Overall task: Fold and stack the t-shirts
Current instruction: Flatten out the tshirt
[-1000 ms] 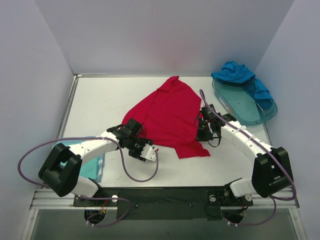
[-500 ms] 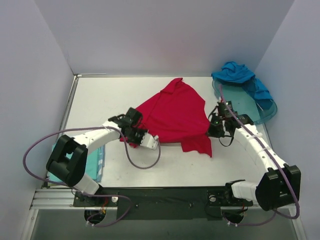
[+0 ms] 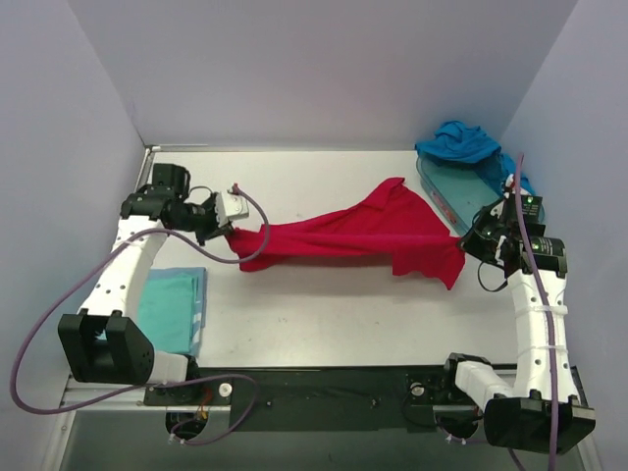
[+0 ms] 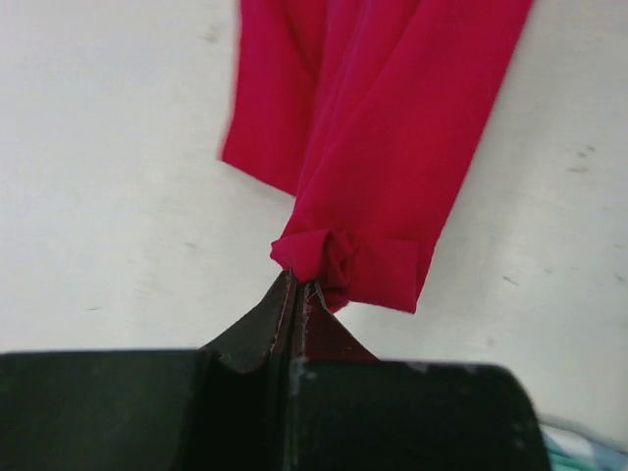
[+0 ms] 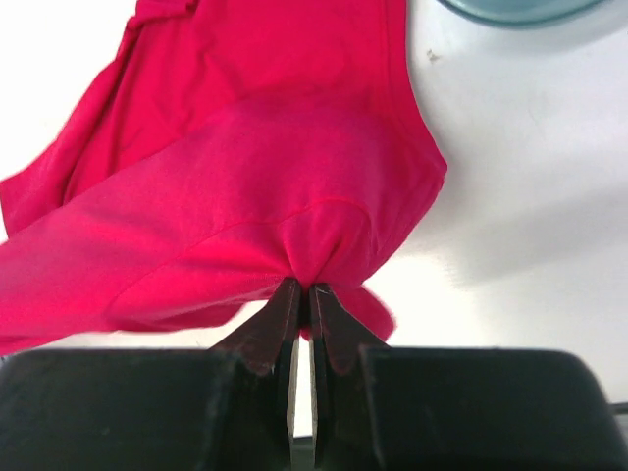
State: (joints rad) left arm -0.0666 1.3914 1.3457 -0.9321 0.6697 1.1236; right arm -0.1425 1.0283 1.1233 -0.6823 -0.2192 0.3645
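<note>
The red t-shirt (image 3: pixel 363 234) is stretched into a long band across the middle of the bench (image 3: pixel 324 324), between the two claws. The left claw (image 4: pixel 294 294) is clenched on a bunched, rolled edge at the shirt's left end. The right claw (image 5: pixel 302 294) is clenched on a gathered fold at its right end, near the teal tray (image 3: pixel 481 211). The blue t-shirt (image 3: pixel 461 142) lies over the tray's far rim. The aqua t-shirt (image 3: pixel 169 309) lies folded at near left, apart from both claws.

Stretched t-shirt (image 3: pixel 343 234) spans frame centre; folded t-shirt (image 3: pixel 172 309) lower left; tray (image 3: pixel 481 211) upper right, crumpled t-shirt (image 3: pixel 461 140) on it.
</note>
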